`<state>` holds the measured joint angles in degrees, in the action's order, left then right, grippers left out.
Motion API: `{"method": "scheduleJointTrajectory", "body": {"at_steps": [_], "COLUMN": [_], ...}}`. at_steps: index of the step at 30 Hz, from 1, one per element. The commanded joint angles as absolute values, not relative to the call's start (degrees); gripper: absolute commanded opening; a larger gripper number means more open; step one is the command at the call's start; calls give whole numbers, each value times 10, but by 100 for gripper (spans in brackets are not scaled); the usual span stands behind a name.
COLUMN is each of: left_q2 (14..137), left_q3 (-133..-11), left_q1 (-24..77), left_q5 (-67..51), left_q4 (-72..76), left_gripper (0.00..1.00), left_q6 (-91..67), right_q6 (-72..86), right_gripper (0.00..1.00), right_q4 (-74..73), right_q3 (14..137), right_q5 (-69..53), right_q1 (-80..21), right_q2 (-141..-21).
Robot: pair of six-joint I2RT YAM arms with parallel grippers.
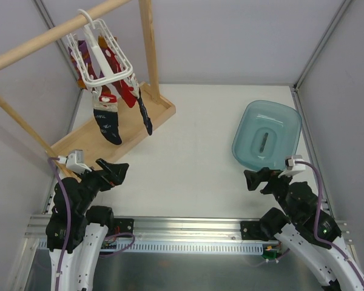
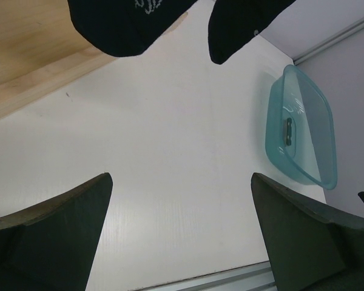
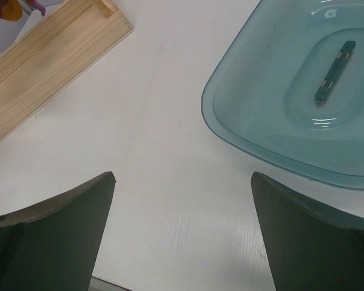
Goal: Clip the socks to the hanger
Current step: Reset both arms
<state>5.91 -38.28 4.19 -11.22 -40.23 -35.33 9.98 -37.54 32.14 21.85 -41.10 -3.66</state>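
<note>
Hanging socks (image 1: 108,124) cropped in left wrist view | hanger (image 1: 109,77) detail unclear | left claw (image 2: 181,182) released | right claw (image 3: 182,180) released

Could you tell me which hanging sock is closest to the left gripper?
The broad navy sock with white marking; the slimmer navy sock hangs further right, the red socks higher.

We see bright, even, diffuse light over the white table (image 1: 200,157), with only faint, soft shadows. Pale glare streaks the teal tub (image 2: 315,121). In our wrist views the near gripper fingers (image 3: 54,236) look soft and unfocused.
</note>
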Motion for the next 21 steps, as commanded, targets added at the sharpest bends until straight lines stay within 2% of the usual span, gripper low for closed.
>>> {"method": "scheduleJointTrajectory", "body": {"at_steps": [1,13,21], "left_q2": [45,44,55], "left_q3": [-380,-380,-376], "left_q1": [46,48,48], "left_q5": [-95,-102,-110], "left_q4": [-405,-403,-400], "left_gripper": [99,99,99], "left_q6": [-348,-348,-348], "right_q6": [110,140,143], "right_gripper": [100,100,100], "right_q4": [-388,-411,-415], "right_q3": [343,349,359], "right_q5": [239,308,295], "right_q1": [-411,-411,-410], "right_q2": [-27,-59,-77]}}
